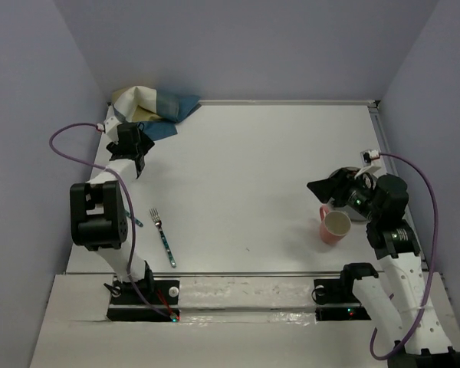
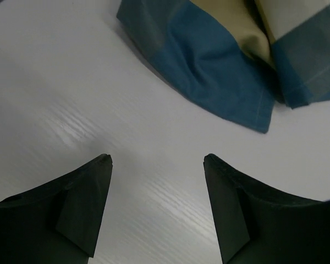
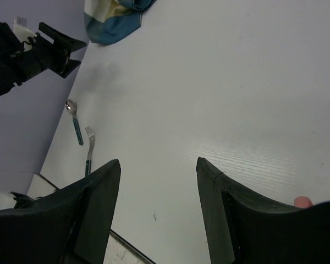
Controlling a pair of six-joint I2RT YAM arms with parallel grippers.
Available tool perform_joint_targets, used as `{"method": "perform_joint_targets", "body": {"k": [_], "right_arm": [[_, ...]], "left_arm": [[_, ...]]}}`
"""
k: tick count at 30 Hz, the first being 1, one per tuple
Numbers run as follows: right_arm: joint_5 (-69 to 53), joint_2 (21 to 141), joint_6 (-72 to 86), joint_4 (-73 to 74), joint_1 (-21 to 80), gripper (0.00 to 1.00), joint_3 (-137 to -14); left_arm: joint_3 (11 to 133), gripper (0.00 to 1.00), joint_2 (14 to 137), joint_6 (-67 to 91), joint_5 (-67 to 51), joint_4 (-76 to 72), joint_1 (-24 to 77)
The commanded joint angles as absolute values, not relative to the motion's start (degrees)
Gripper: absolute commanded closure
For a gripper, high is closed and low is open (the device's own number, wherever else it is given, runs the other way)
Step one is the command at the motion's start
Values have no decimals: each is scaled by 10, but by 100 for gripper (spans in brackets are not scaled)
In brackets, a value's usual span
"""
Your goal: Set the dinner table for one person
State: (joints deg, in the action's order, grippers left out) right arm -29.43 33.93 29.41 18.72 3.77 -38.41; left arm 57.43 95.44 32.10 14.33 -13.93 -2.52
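The dinner table (image 1: 253,169) is a big white top that fills most of the view from above. The 2 arms are fixed at its near edge.

A cloth mat (image 1: 149,106) lies in the far left corner of the table. It is blue, tan and white, and it is all bunched up, not flat. The left gripper (image 2: 157,165) is just beside the mat and points at it. Its 2 fingers (image 2: 82,209) are spread wide apart with nothing between them. Only bare white table shows in the gap, and 1 blue corner of the mat sits a little past the tips.

A fork (image 1: 164,238) lies flat near the front left of the table. It has a silver head and a teal handle, and its prongs point to the far side. A spoon (image 3: 74,124) with a teal handle lies just beside the fork, nearer the left edge. From above, the left arm (image 1: 100,215) hides most of the spoon.

A pink mug (image 1: 335,225) stands upright on the right side of the table, well apart from the fork and spoon. It is white inside. The right gripper (image 3: 158,165) is right by the mug and points toward the left side of the table. Its 2 fingers (image 3: 96,214) are also wide apart and hold nothing. I cannot tell if it touches the mug.
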Motion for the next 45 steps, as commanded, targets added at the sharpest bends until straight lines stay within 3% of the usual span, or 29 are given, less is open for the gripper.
{"method": "perform_joint_targets", "body": {"k": [1,17,18,21,25,26,27,30,31,40,45], "right_arm": [[-322,353,295,132,35,37,-377],[-297,413,302,79,81,38,-375],[-296,418,305,75,81,38,-376],[-287,433,306,68,92,38,-379],[-271,449,306,58,109,38,-384],[-265,455,307,56,109,38,-385],[-262,457,307,54,115,38,-385],[-247,463,308,48,128,38,-388],[-237,465,307,47,134,38,-388],[-108,528,299,52,160,37,-422],[-43,569,280,69,165,37,-448]], "left_arm": [[642,22,1014,323,197,-164,-47],[945,25,1251,345,106,-25,-91],[958,33,1270,343,100,-17,-92],[989,43,1288,345,87,-1,-92],[991,48,1293,350,72,-1,-92],[990,57,1294,353,65,-1,-91],[988,57,1295,354,65,-1,-91],[978,92,1299,354,30,-3,-93],[977,98,1299,353,21,-4,-91],[838,100,1206,356,-41,-107,-3],[782,100,1178,359,-49,-155,115]]}}
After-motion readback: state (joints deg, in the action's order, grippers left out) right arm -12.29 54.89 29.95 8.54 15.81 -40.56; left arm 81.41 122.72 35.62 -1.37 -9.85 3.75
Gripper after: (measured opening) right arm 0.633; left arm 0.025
